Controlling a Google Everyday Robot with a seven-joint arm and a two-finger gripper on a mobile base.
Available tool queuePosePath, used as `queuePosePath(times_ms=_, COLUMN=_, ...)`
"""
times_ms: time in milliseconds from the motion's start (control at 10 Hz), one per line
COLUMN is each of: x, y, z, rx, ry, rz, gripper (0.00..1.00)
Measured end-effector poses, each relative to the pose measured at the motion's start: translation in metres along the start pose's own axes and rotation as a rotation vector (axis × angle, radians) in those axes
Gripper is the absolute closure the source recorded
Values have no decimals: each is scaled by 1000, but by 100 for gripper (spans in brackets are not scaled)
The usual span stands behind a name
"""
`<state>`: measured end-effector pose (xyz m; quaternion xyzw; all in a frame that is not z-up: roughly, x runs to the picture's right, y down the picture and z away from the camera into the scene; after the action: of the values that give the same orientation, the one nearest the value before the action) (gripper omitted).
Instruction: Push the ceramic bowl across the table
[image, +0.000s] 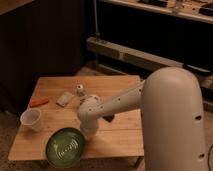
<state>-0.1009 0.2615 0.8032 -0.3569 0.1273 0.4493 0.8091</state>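
Note:
The ceramic bowl (65, 147) is wide, shallow and green with a glossy paler centre. It sits at the front left of the light-wood table (122, 132), close to the front edge. My white arm reaches in from the right. My gripper (88, 131) hangs down from the wrist right at the bowl's right rim. I cannot tell whether it touches the rim.
A translucent white plastic cup (31, 120) stands left of the bowl near the table's left edge. An orange object (39, 102), a pale flat packet (64, 98) and a small white object (80, 90) lie further back. Dark shelving stands behind the table.

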Motion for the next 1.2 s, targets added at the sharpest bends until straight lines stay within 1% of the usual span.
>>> queuePosePath(times_ms=500, x=-2, y=10, z=0, rx=6, ry=26, rz=-11, gripper=90)
queuePosePath(times_ms=1200, x=-3, y=21, z=-2, rx=-10, ry=37, rz=-42, gripper=90)
